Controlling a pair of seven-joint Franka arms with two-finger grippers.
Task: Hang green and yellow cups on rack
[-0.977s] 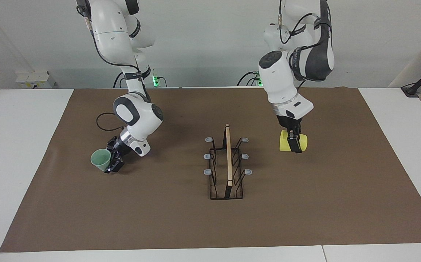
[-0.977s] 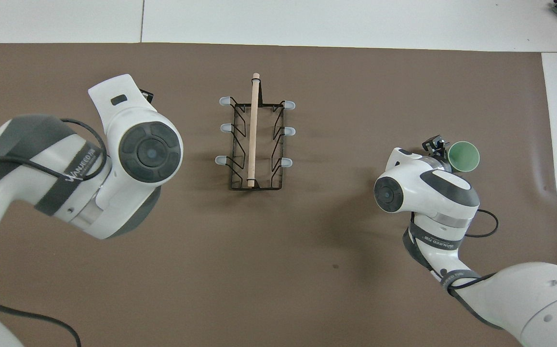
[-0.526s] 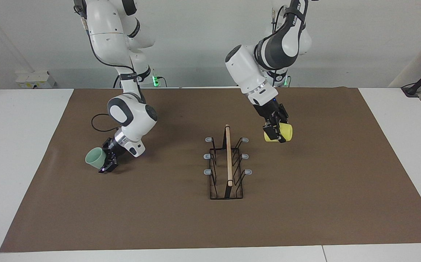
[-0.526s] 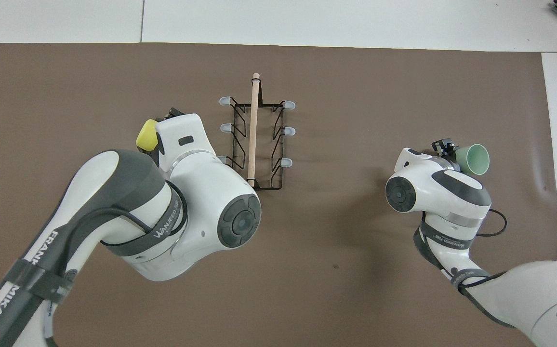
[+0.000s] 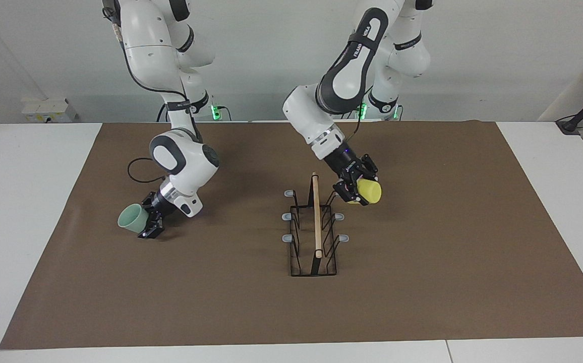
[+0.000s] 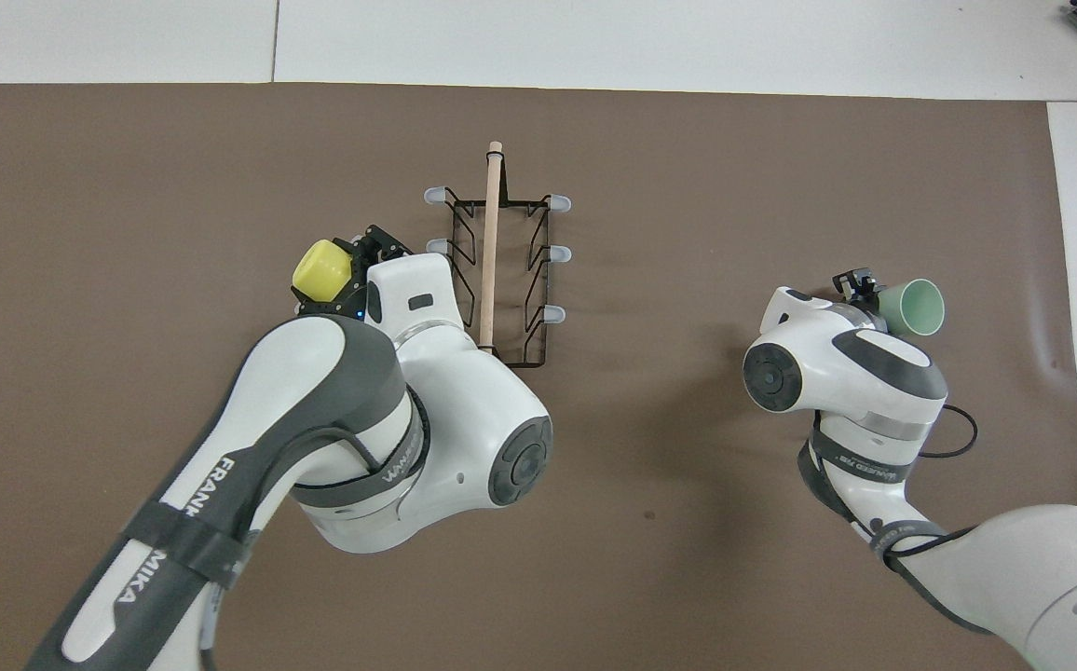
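The rack (image 5: 316, 222) stands mid-mat, its wooden bar (image 6: 489, 252) running away from the robots, with grey-tipped prongs on both sides. My left gripper (image 5: 356, 187) is shut on the yellow cup (image 5: 370, 191) and holds it tilted, in the air beside the rack's prong nearest the robots on the left arm's side. The overhead view shows this cup (image 6: 320, 267) and the left gripper (image 6: 352, 272). My right gripper (image 5: 149, 222) is shut on the green cup (image 5: 129, 219), tipped on its side low over the mat toward the right arm's end. The green cup (image 6: 916, 308) and the right gripper (image 6: 860, 285) also show from above.
A brown mat (image 5: 422, 282) covers the white table (image 5: 29, 201). A black cable (image 5: 137, 171) loops beside the right arm's wrist. A small white box (image 5: 49, 108) sits at the table's edge near the right arm's base.
The left arm has swung the yellow cup in toward the rack and turned it. The right gripper has shifted slightly with the green cup and tipped it more sideways.
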